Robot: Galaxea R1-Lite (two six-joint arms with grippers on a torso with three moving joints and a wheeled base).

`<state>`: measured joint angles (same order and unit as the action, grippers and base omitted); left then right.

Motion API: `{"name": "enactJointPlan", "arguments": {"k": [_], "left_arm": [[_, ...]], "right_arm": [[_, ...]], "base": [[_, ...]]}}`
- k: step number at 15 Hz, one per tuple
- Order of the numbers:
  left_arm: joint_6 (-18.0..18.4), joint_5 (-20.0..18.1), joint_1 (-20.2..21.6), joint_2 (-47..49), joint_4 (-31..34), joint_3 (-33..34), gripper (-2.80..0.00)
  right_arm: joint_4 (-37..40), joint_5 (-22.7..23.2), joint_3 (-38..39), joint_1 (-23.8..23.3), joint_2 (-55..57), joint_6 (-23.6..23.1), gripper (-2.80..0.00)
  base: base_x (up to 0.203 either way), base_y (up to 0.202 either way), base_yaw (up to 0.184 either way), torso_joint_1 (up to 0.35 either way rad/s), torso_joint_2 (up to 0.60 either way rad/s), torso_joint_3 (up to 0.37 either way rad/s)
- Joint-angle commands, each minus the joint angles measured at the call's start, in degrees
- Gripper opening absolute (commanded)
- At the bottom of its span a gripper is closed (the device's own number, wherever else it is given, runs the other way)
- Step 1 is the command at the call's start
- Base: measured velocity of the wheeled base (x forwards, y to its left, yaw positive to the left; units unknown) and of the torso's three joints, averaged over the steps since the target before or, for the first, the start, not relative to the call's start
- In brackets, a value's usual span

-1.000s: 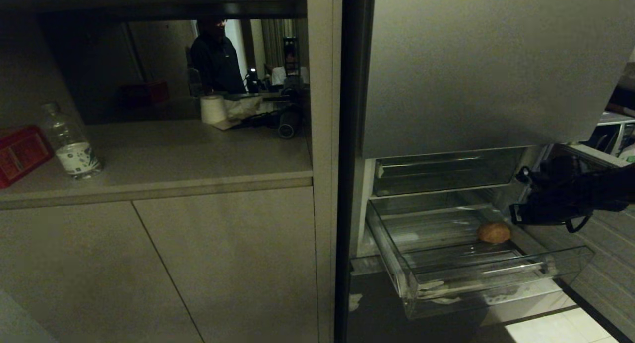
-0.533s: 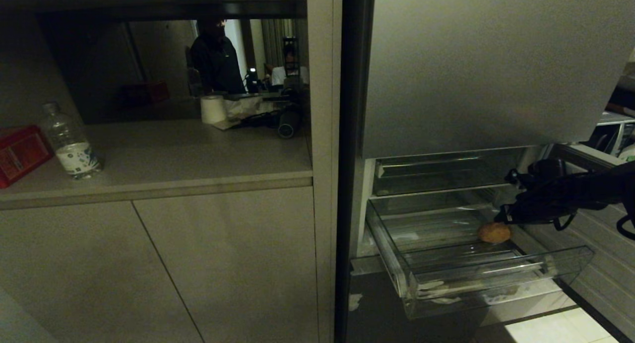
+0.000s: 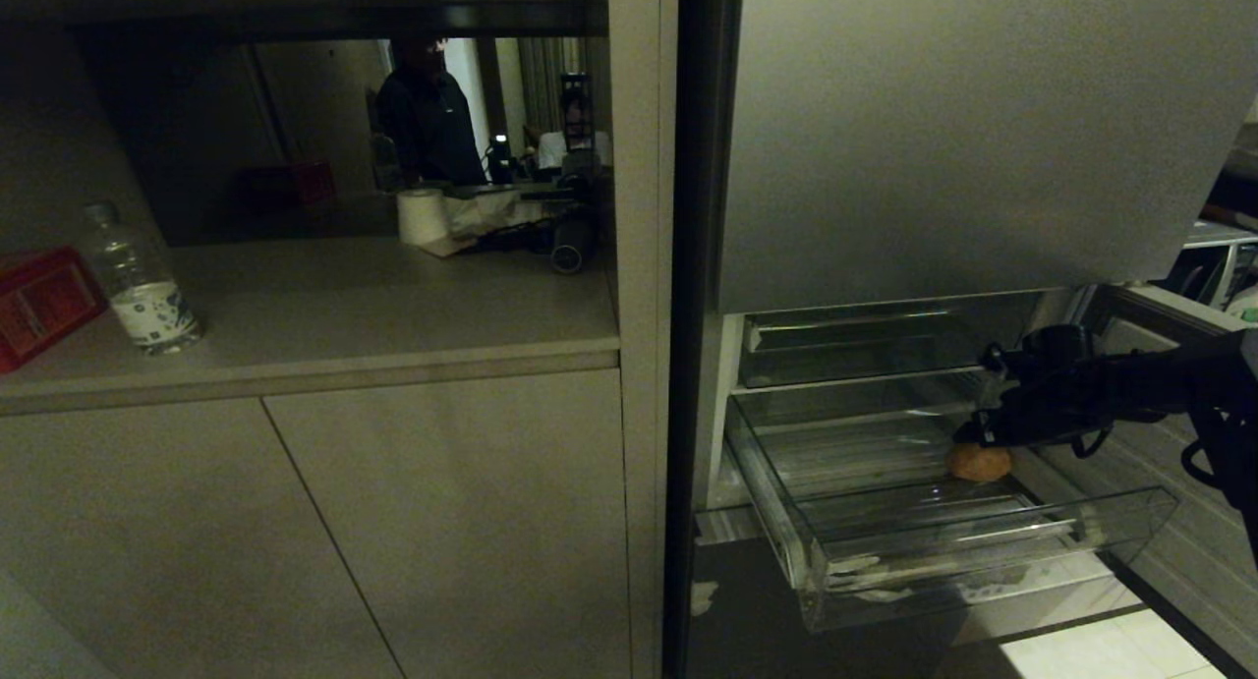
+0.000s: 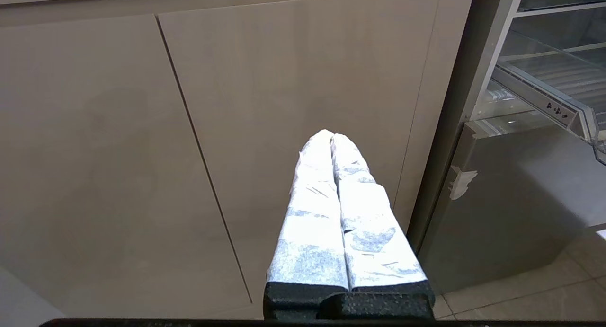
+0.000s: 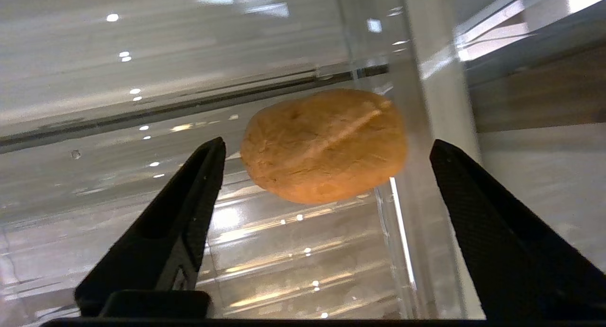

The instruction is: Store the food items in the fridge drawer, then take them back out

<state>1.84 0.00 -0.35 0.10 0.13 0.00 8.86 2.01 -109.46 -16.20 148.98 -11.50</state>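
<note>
The clear fridge drawer (image 3: 889,537) is pulled out below the fridge's upper door. A brown bread roll (image 3: 979,462) lies on its ribbed floor near the right wall. My right gripper (image 3: 973,431) reaches in from the right and hovers just above the roll. In the right wrist view the roll (image 5: 324,145) lies just beyond the tips of the right gripper (image 5: 327,142), which is open, and neither finger touches it. The drawer's ribbed floor (image 5: 284,256) shows beneath. My left gripper (image 4: 331,136), wrapped in white, is shut and parked before the cabinet doors.
A darker drawer (image 3: 875,340) sits above the clear one. The fridge's upper door (image 3: 963,129) hangs over both. On the counter at left stand a water bottle (image 3: 138,281), a red box (image 3: 39,301) and a paper roll (image 3: 421,215). A person (image 3: 428,109) stands far behind.
My right gripper has moved left, further over the drawer, and now hangs just above the roll. The roll and the drawer have stayed where they were.
</note>
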Motion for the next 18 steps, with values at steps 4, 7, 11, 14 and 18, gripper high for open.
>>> {"name": "enactJointPlan", "arguments": {"k": [4, 7, 11, 14, 18], "left_arm": [[0.00, 0.00, 0.00, 0.08, 0.04, 0.00, -2.80], [0.00, 0.00, 0.00, 0.08, 0.04, 0.00, -2.80], [0.00, 0.00, 0.00, 0.08, 0.01, 0.00, -2.80], [0.00, 0.00, 0.00, 0.08, 0.04, 0.00, -2.80], [0.00, 0.00, 0.00, 0.08, 0.04, 0.00, -2.80]], "right_arm": [[0.02, -0.33, -0.32, 1.44, 2.01, -0.02, 0.00], [0.10, -0.50, -0.37, 1.53, 2.71, -0.02, 0.00], [0.01, -0.78, -1.11, 1.44, 4.04, -0.02, 0.00], [0.02, -1.45, -1.28, 1.44, 3.87, -0.02, 0.00], [0.00, -3.24, -1.30, 1.43, 3.94, -0.11, 0.00]], "base": [[0.000, 0.000, 0.000, 0.000, 0.00, 0.000], [0.000, 0.000, 0.000, 0.000, 0.00, 0.000], [0.000, 0.000, 0.000, 0.000, 0.00, 0.000], [0.000, 0.000, 0.000, 0.000, 0.00, 0.000], [0.000, 0.000, 0.000, 0.000, 0.00, 0.000]]}}
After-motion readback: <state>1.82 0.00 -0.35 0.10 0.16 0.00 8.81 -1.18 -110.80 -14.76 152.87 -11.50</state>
